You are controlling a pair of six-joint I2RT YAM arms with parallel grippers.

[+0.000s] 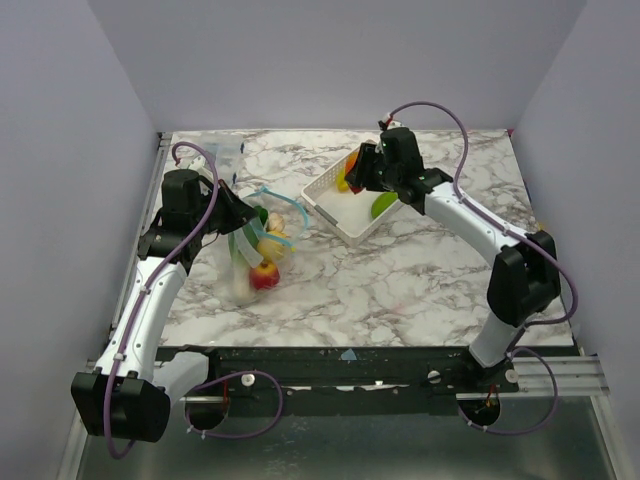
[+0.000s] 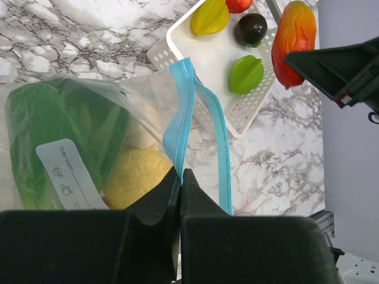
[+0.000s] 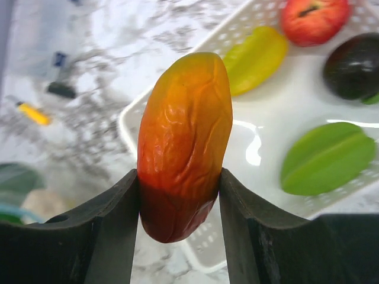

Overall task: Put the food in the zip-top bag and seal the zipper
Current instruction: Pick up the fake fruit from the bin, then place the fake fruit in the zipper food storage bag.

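The clear zip-top bag [image 1: 255, 250] lies left of centre, its mouth held up. It holds a green leafy piece [image 2: 59, 118], a yellow piece [image 2: 139, 171] and a red piece [image 1: 264, 277]. My left gripper [image 2: 180, 174] is shut on one lip of the blue zipper [image 2: 183, 100]; the other lip hangs apart, so the mouth is open. My right gripper [image 3: 179, 195] is shut on an orange-red fruit [image 3: 183, 142] and holds it above the back-left part of the white basket [image 3: 266, 118]. In the top view this gripper [image 1: 355, 170] is right of the bag.
The white perforated basket [image 1: 345, 215] stands at centre back with a yellow star fruit [image 3: 254, 59], a red apple [image 3: 312, 18], a dark round piece [image 3: 354, 65] and a green star fruit [image 3: 327, 157]. A small clear box [image 1: 225, 155] sits at the back left.
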